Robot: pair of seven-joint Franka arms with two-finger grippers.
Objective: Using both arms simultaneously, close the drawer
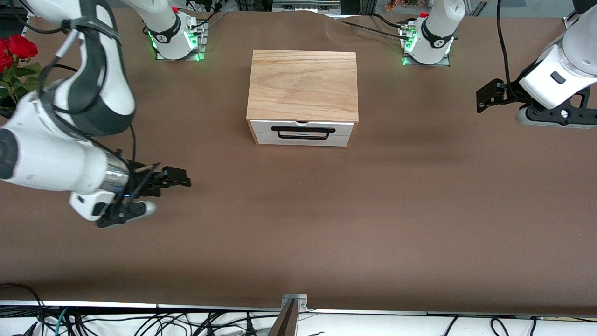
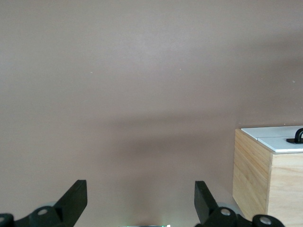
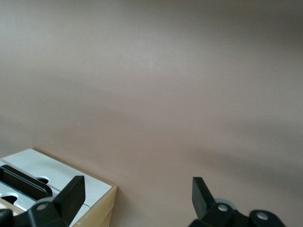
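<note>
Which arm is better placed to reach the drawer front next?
Right, slightly. The right gripper hangs open, nearer the front camera than the drawer. The left gripper, also open, sits beside the cabinet.

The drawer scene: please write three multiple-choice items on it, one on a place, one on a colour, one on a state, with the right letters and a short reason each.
1. Where does the right gripper hang?
A. over bare table
B. on the cabinet
C. on the handle

2. What colour is the front of the drawer?
A. red
B. white
C. green

3. How do the fingers of the left gripper stand?
A. shut on the handle
B. shut on nothing
C. open

Key: 1 A, only brown table lies under it, toward the right arm's end. 2 B, the panel under the wooden top is white. 3 C, the left wrist view shows a wide gap.
</note>
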